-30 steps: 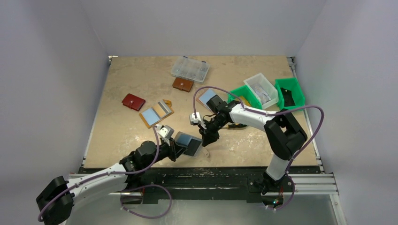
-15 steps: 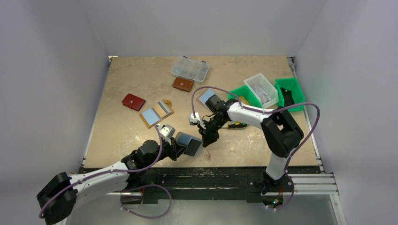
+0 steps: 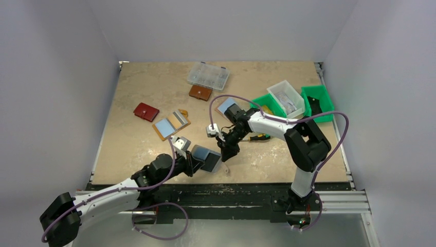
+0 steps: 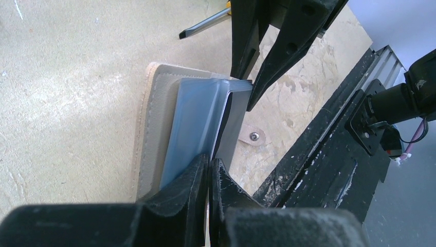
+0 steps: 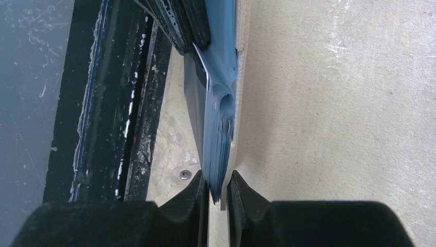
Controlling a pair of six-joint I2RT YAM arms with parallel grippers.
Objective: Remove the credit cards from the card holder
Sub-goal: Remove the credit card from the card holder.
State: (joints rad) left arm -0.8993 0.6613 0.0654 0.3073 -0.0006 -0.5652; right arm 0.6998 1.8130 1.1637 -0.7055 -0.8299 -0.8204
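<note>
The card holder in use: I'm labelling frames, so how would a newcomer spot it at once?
Start at the table's near edge, centre. The card holder sits there half open, beige outside, pale blue inside. Unlike the open tan wallet farther back, both the left gripper and right gripper pinch it.

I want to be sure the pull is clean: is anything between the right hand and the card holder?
Nothing visible. The right hand straddles the open edge of the card holder, closed on its blue pockets; the left hand pinches the opposite end.
</note>
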